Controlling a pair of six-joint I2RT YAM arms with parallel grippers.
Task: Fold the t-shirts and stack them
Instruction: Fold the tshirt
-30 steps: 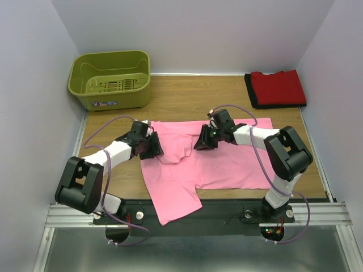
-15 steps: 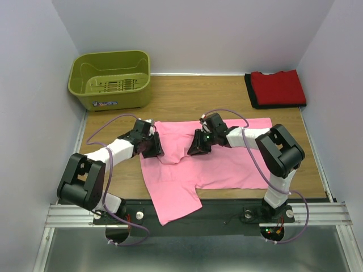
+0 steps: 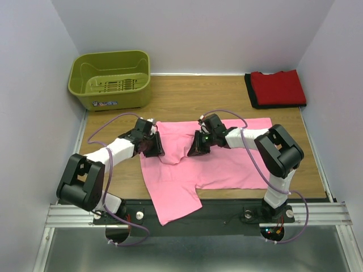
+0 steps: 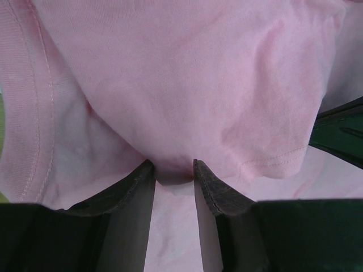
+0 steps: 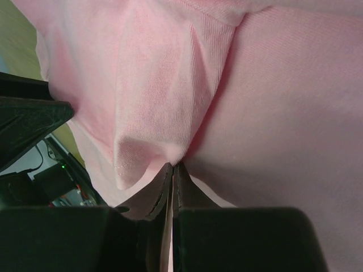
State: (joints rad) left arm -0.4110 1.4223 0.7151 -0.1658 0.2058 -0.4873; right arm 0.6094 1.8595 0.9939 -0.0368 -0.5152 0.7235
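Basket (image 3: pixel 110 79): olive-green plastic, slotted floor, standing at the far left corner of the table.

Table (image 3: pixel 187 96): wood-grain top, pale walls on three sides.

Left gripper (image 4: pixel 173 165): on the left shoulder area of the pink t-shirt. Its jaws stand narrow, with a small fold of pink cloth caught between the two tips and touching both.

Pink t-shirt (image 3: pixel 227 164): plain bright pink, soft knit, short-sleeved.
- Position: middle of the table, between the two arms. The body is spread flat and runs towards the right.
- Near sleeve: one sleeve lies over the near edge of the table, onto the black rail.
- Surface: smooth across the right half. It is rumpled on the left, where a raised ridge of cloth runs between the grippers.
- Detail (left wrist view): a ribbed band at the left of that view and a double-stitched hem lower right.

Right gripper (image 5: pixel 172 165): near the upper middle of the same shirt, well apart from the left gripper. The jaws are all but together, and a peak of pink cloth is pinched at the tips.

Black t-shirt (image 3: pixel 250 90): seen only as a dark edge along the left and near sides of the red one.

Red t-shirt (image 3: pixel 278 86): plain red, folded to a neat rectangle. It lies on the black one at the far right corner of the table, well apart from the pink shirt.
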